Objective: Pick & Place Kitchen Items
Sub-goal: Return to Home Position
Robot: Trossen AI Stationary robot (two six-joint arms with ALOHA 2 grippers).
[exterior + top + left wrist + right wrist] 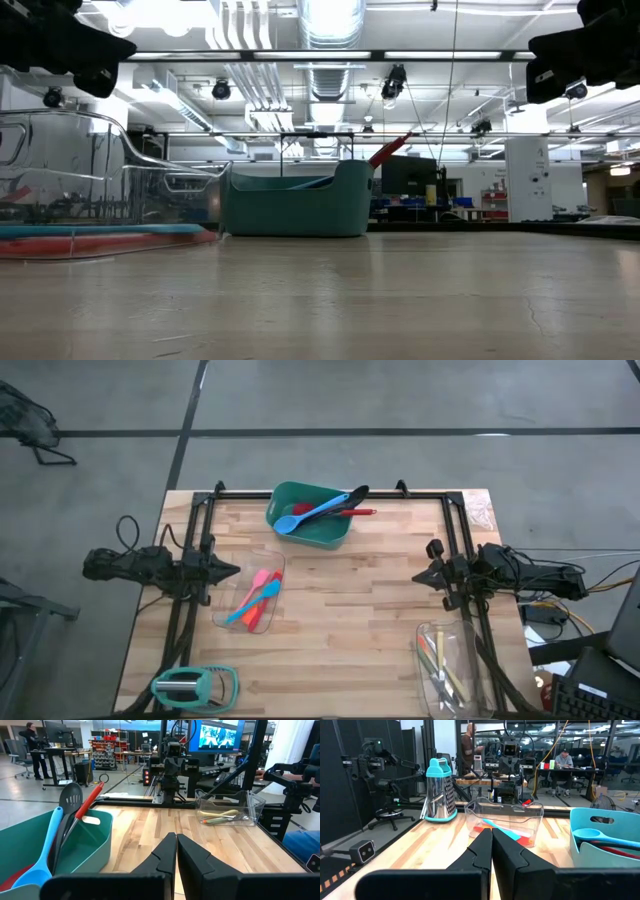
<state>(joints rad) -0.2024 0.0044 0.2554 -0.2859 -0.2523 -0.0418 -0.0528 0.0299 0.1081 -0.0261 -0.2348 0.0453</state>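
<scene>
Teal bin at bench 12 o'clock holds blue spoon, black and red utensils. Left end effector at 9, right end effector at 3: both pinched together, empty. Stage ambiguous: sorting finished or pending.

1. Level with the wooden table, a teal bin stands well beyond both raised arms, a red utensil handle slanting from it.
2. Below the dark arm at upper left, a clear container holds red and blue utensils.
3. Another dark arm hangs at upper right.
</scene>
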